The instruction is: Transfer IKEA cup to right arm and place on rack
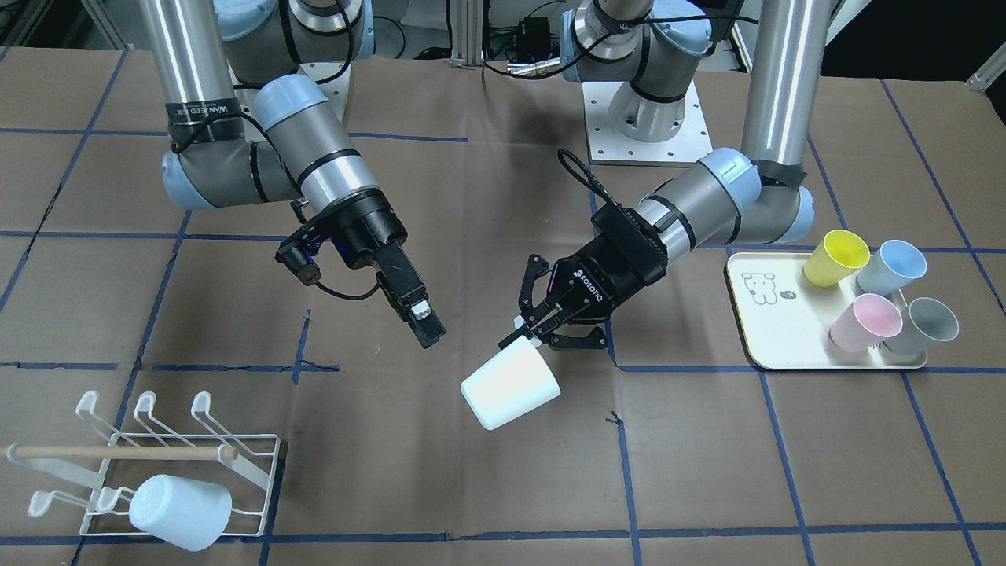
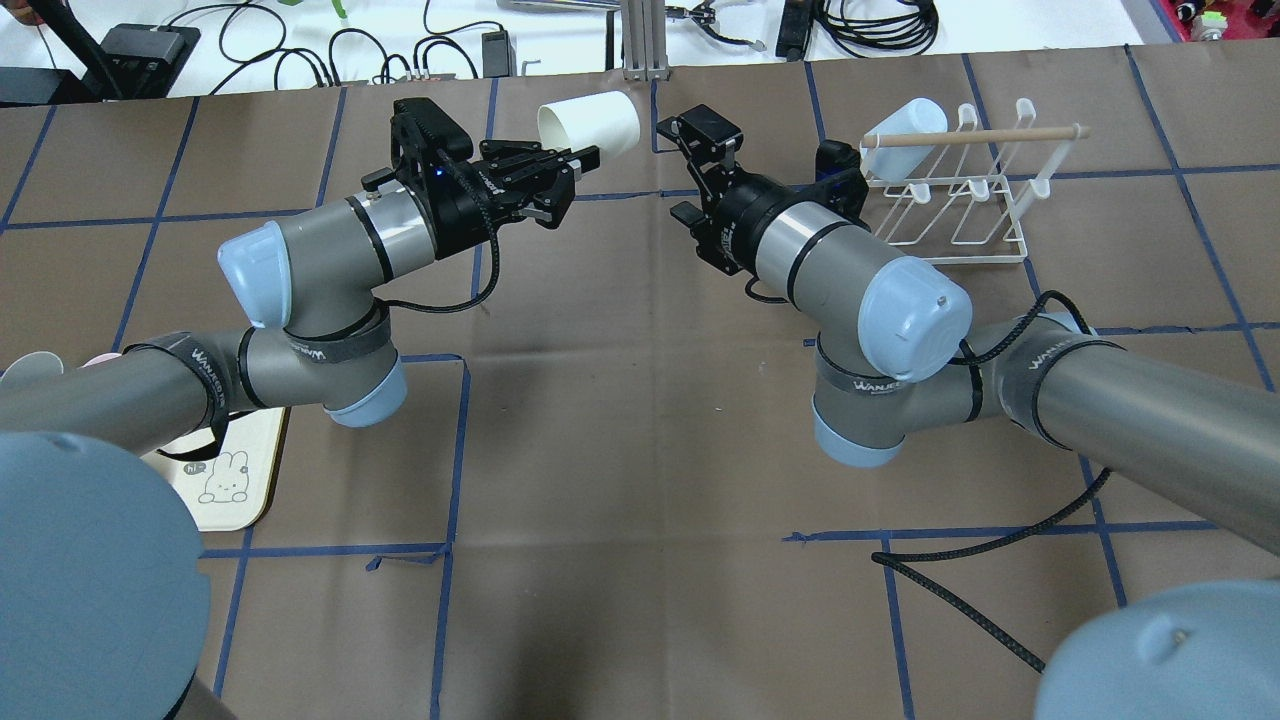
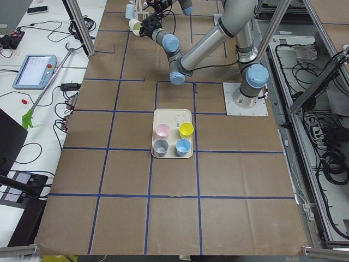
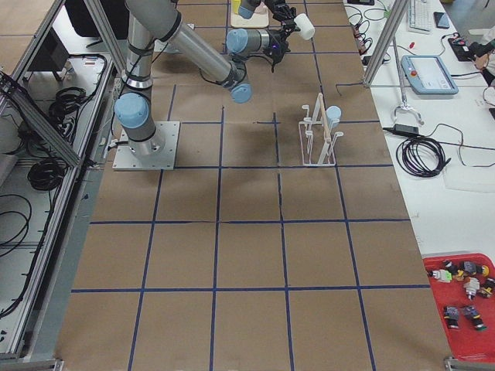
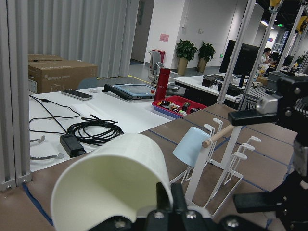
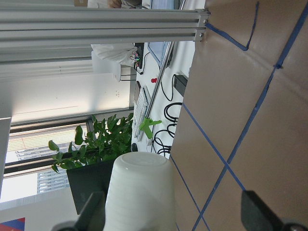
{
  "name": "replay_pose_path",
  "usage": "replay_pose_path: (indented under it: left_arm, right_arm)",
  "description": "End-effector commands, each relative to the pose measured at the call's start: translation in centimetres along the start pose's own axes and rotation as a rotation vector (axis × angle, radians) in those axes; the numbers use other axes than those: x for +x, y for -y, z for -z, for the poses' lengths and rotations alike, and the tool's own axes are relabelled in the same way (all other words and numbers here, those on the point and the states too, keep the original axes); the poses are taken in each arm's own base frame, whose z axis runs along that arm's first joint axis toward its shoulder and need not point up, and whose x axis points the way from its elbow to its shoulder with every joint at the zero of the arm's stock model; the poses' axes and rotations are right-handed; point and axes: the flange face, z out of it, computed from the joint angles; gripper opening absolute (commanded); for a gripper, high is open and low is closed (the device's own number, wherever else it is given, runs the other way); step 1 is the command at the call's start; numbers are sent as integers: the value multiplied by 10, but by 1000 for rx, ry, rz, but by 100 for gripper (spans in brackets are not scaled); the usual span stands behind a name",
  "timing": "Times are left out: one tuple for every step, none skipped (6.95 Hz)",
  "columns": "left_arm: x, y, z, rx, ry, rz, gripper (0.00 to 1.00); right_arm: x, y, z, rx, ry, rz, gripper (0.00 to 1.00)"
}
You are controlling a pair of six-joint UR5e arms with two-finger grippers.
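My left gripper [image 1: 533, 334] is shut on the rim of a white IKEA cup [image 1: 509, 389], which it holds tilted above the table's middle. In the overhead view the cup [image 2: 590, 125] points toward my right gripper [image 2: 676, 168], which is open and a short gap from the cup's base. In the right wrist view the cup [image 6: 137, 192] sits ahead, partly between the spread fingers [image 6: 257, 216]. The white wire rack [image 1: 181, 464] with its wooden dowel stands on the robot's right side, with a pale blue cup [image 1: 181, 511] hung on it.
A cream tray [image 1: 774, 338] on the robot's left side holds yellow [image 1: 835, 258], blue [image 1: 892, 267], pink [image 1: 866, 322] and grey [image 1: 923, 325] cups. Brown paper with blue tape lines covers the table. Cables and a power brick lie beyond the far edge.
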Motion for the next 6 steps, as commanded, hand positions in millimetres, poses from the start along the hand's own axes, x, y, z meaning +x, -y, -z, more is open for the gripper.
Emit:
replay_pose_path:
  left_arm:
    - [0,0,0,1,0,-1,3]
    - [0,0,0,1,0,-1,3]
    - [0,-1,0,0,0,0,3]
    - [0,-1,0,0,0,0,3]
    - [0,-2,-1,-1,-2,1,4]
    - [0,-2,-1,-2,-2,2,4]
  right_arm:
    - [-5,-4,-29,-48,13,4,98]
    - [-12,-4,-34,-77,25,9,98]
    - [-16,-2,-38,-77,33,12,98]
    - [-14,1,-47,-103,33,11,98]
    - [-10,4,-56,-109,30,9,98]
    - [-9,6,-59,-108,28,7,98]
